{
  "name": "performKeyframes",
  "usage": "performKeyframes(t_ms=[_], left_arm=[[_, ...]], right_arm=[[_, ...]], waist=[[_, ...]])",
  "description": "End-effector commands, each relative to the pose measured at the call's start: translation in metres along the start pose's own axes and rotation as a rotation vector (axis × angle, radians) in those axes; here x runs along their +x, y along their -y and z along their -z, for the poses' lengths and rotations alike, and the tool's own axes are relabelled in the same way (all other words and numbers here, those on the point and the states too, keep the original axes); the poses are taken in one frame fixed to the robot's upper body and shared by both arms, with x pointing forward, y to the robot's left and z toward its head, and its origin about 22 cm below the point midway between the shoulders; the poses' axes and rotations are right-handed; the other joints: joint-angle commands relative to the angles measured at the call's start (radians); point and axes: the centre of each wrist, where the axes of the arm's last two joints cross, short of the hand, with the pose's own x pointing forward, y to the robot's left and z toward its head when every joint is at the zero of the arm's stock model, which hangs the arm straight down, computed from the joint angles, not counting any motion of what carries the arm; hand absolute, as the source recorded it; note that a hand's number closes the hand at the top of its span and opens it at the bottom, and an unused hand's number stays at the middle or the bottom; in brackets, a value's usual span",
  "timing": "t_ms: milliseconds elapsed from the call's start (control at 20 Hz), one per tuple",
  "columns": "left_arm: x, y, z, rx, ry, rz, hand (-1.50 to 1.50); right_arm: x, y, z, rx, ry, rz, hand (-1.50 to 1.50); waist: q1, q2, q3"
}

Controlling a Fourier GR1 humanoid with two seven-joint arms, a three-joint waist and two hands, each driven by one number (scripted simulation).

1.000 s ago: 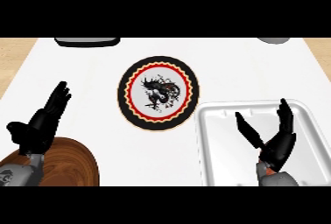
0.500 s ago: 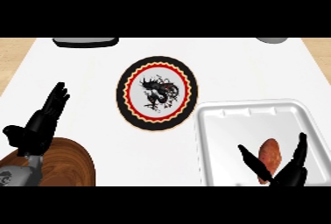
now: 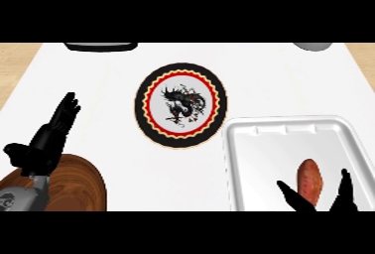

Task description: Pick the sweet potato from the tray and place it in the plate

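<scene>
The sweet potato [image 3: 310, 179] lies untouched in the white tray [image 3: 242, 163] at lower right. The right robot hand [image 3: 299, 197] sits at the bottom edge, thumb and fingers spread apart on either side of the potato's near end. It should close across the narrow middle, lift clear of the tray wall, then carry up-left to the patterned plate [image 3: 181, 104]. The left robot hand [image 3: 45, 141] is held open at left above the surface.

I look from my head, steeply down on the counter [image 3: 110, 89], with my forearms entering at the lower edge. There is only this one view, so nothing is shared with another. The plate [image 3: 180, 104] sits near the middle of it, close enough to fill a good part of the frame. The counter's far edge lies beyond the plate, out of view past the top.
</scene>
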Motion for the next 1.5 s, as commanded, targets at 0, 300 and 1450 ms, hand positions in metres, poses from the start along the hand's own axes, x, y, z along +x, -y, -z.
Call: performKeyframes(t_ms=[0, 300, 1450], left_arm=[[-0.018, 0.023, -0.013, -0.008, -0.081, -0.035, 0.0], [-0.016, 0.026, -0.01, -0.022, -0.079, -0.033, 0.0], [-0.032, 0.019, -0.025, -0.019, -0.087, -0.02, 0.0]], right_arm=[[0.024, 0.02, -0.005, 0.078, -0.097, -0.088, -1.5], [0.077, 0.04, -0.009, 0.07, -0.204, -0.197, -1.5], [0.066, -0.005, 0.016, 0.166, -0.356, -0.396, -1.5]], waist=[[-0.003, 0.004, -0.004], [0.0, 0.002, 0.0], [0.003, 0.004, 0.005]])
